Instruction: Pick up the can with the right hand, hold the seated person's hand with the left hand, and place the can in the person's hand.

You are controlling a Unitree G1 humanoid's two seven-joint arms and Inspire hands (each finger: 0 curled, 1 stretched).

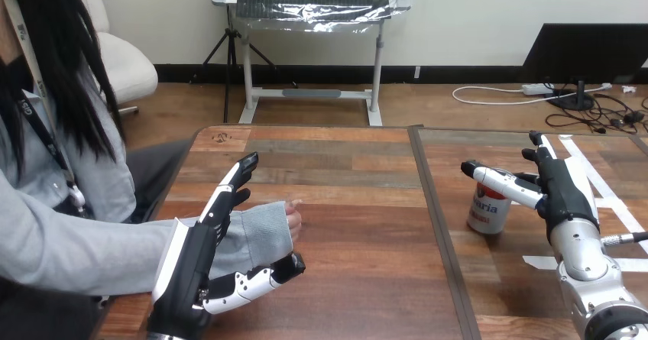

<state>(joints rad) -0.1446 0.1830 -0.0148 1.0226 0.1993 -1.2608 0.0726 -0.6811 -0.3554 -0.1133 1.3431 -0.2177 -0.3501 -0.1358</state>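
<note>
My right hand [565,195] is at the can [486,216], which stands upright on the right half of the table [351,172], just right of the seam [439,233] between the two boards and roughly midway between the near and far edges. I come at it from its right so that my palm faces its wall. My thumb [500,181] reaches across the near side of its upper wall and my fingers [544,150] run straight past its far side, spread wide enough to take the body between them. They are not closed round it, and I cannot tell whether the thumb touches the wall. The can rests on the wood, so the lift is not yet made.

My left hand [191,271] works near the table's left edge, toward the near-left corner, set against the person's grey sleeve [252,229]. The fingers reach straight across over the sleeve, tips past its far side, and the thumb stretches along its near side, so the wrist lies in the fork between them. It is a cradle ready to steady the arm, not a clasp. The person's hand [293,218] barely shows past the cuff, well apart from the can.

The can is a short cylinder, white-walled with a red band and a pale top. It looks smooth and rigid, so I judge that a side grip needs firm opposing pressure, or the can may slip or tip.
</note>
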